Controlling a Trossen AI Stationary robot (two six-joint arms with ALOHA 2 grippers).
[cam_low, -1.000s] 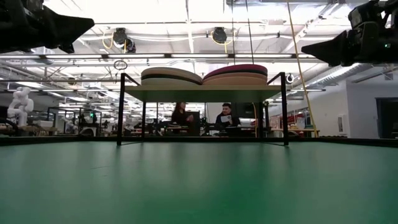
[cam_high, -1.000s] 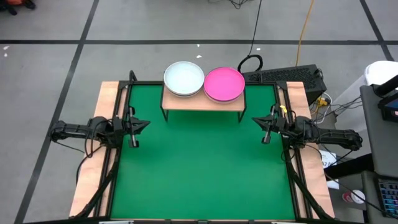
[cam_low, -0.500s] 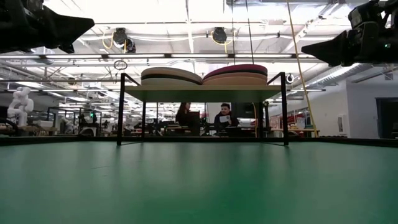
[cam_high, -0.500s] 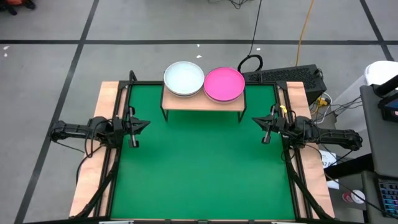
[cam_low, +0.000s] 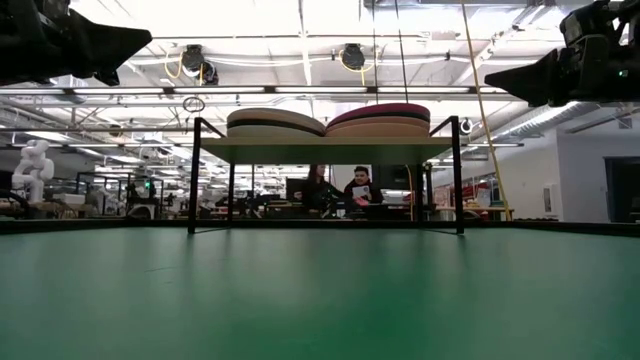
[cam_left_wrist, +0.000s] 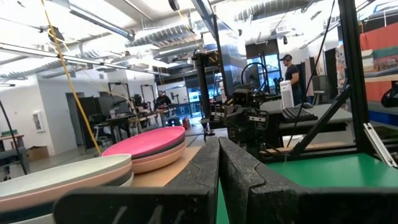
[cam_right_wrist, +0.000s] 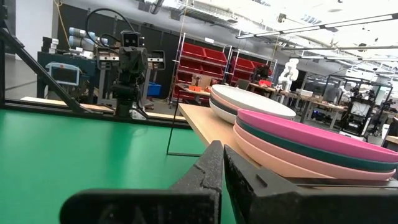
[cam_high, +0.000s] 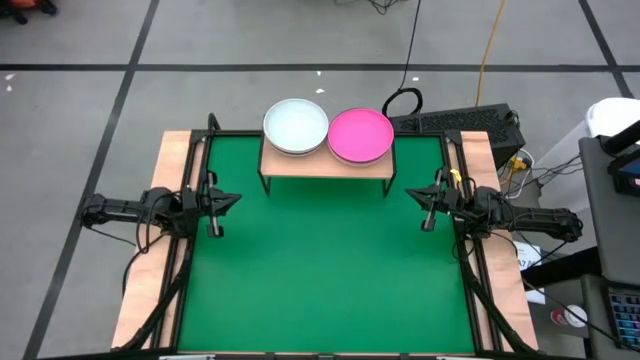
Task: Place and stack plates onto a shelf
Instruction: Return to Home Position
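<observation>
The plates sit in two stacks on the shelf (cam_high: pixel 325 163) at the far edge of the green mat: a left stack topped by a pale mint-white plate (cam_high: pixel 295 125) and a right stack topped by a bright magenta plate (cam_high: pixel 360 135). The stacks also show in the low view (cam_low: pixel 325 120), with teal and pink plates under the magenta one in the right wrist view (cam_right_wrist: pixel 305 146). My left gripper (cam_high: pixel 232 200) hovers shut at the mat's left edge. My right gripper (cam_high: pixel 412 193) hovers shut at the mat's right edge. Neither holds anything.
The green mat (cam_high: pixel 325 265) spreads in front of the shelf. A black case and cables lie beyond the table's far right corner. People sit at desks in the room behind the table (cam_low: pixel 345 190).
</observation>
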